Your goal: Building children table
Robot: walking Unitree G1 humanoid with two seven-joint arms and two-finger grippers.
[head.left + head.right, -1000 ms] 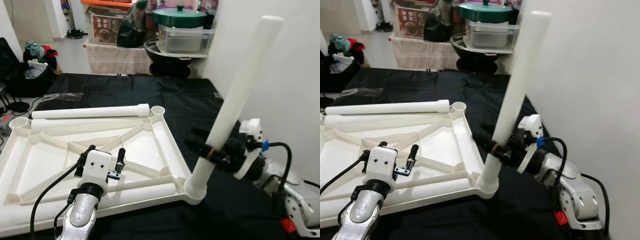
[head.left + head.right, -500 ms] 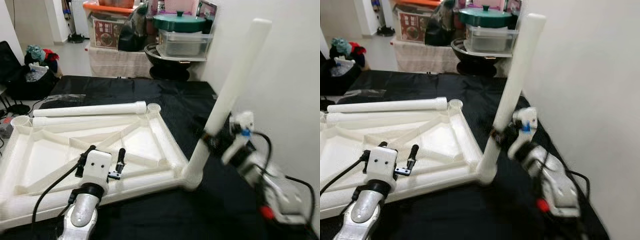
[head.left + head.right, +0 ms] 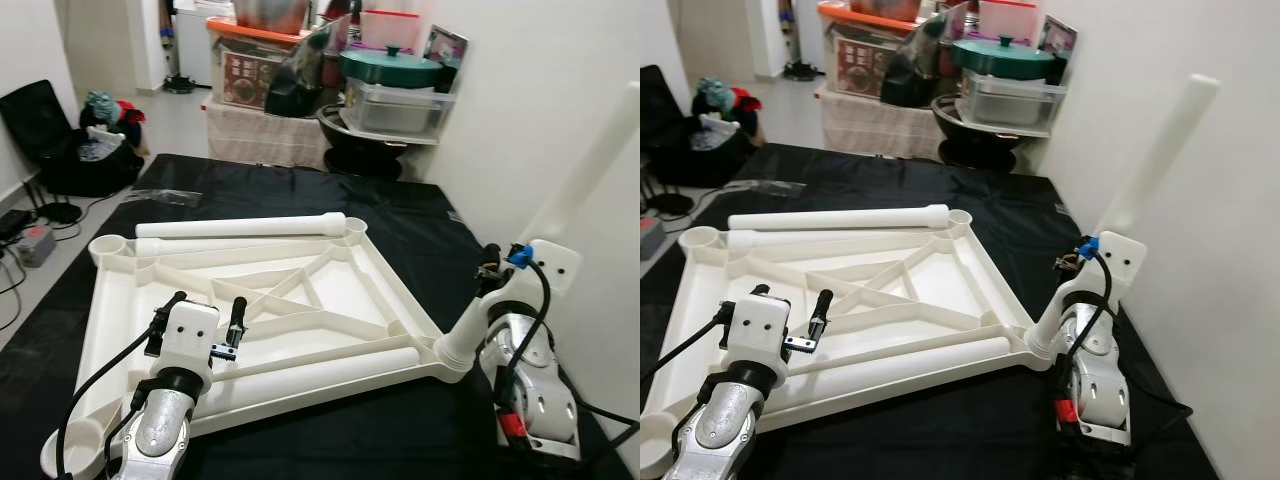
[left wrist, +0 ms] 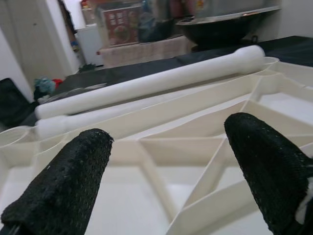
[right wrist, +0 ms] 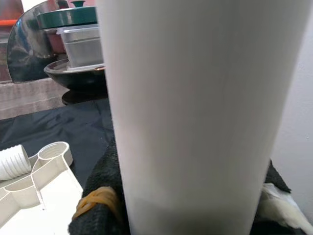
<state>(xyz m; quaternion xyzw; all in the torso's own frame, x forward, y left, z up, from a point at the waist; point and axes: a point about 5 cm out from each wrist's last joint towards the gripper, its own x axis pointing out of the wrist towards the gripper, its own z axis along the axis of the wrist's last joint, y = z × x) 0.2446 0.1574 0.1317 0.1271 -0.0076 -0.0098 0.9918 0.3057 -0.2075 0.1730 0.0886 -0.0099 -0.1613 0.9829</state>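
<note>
White tabletop frame [image 3: 330, 300] on black cloth [image 3: 400, 215].

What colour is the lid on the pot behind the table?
Dark green; the pot lid shows best in the right eye view.

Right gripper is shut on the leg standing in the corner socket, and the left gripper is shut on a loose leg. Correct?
Not quite. The left gripper is open and holds nothing; the left wrist view shows its fingers spread above the tabletop frame. The rest stands: the right gripper is shut on the leg in the corner socket.
</note>
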